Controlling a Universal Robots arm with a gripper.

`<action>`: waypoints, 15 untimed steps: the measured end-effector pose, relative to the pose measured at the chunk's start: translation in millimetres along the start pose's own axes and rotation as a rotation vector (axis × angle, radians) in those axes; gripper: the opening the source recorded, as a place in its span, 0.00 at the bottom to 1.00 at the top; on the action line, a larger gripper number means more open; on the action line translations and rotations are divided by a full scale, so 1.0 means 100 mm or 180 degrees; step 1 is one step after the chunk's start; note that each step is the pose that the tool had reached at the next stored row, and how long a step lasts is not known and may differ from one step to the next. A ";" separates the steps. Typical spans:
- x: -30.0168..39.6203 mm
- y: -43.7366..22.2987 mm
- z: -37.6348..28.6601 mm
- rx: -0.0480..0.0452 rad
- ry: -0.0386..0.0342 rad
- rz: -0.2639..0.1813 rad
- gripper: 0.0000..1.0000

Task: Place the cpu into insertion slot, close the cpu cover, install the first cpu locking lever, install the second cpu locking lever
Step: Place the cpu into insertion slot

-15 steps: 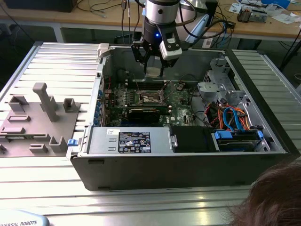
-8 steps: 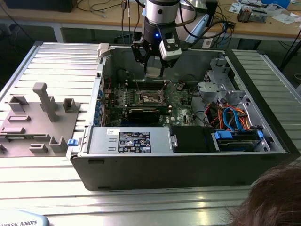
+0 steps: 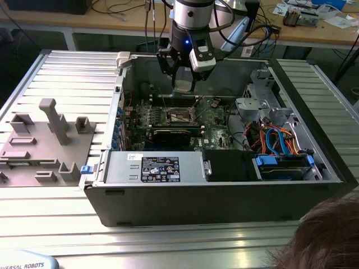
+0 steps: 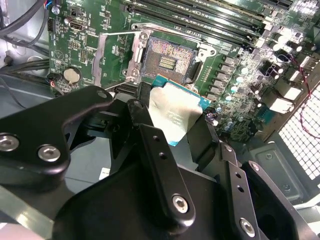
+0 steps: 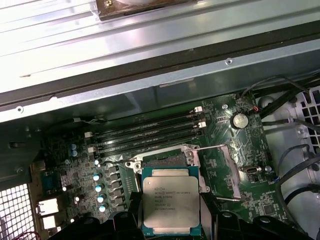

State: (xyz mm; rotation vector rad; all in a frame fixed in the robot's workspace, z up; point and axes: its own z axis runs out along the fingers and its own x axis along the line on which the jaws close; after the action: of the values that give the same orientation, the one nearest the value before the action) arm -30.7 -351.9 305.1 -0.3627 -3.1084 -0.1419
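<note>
My gripper [image 3: 183, 83] hangs inside the open computer case, shut on the cpu [image 3: 183, 86]. The cpu [image 4: 175, 112] is a flat square chip with a silver top, pinched at two opposite edges between black fingers [image 4: 142, 117]. It is held a little above the green board, near the insertion slot [image 4: 167, 59], whose gold-tinged centre lies bare. In the first wrist view the cpu [image 5: 171, 202] overlaps the near edge of the insertion slot [image 5: 165, 161]. The cpu cover [image 4: 103, 52] stands swung open beside the slot.
Long memory slots [image 5: 150, 131] run beside the socket. A long black card [image 3: 174, 134] lies across the board. Cables and drive bays [image 3: 275, 140] fill the exterior view's right. The case wall [image 3: 168, 199] rings the board. A grey fixture [image 3: 50, 140] sits outside; a person's head [image 3: 331, 235] shows low right.
</note>
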 end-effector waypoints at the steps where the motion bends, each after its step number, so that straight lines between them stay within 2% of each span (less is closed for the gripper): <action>1: 0.000 0.000 0.001 0.0000 -0.0001 0.0012 0.54; 15: 0.000 -0.001 0.006 -0.0002 -0.0009 0.0098 0.54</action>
State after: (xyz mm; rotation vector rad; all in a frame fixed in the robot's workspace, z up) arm -30.7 -351.9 304.5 -0.4111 -3.1038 -0.1421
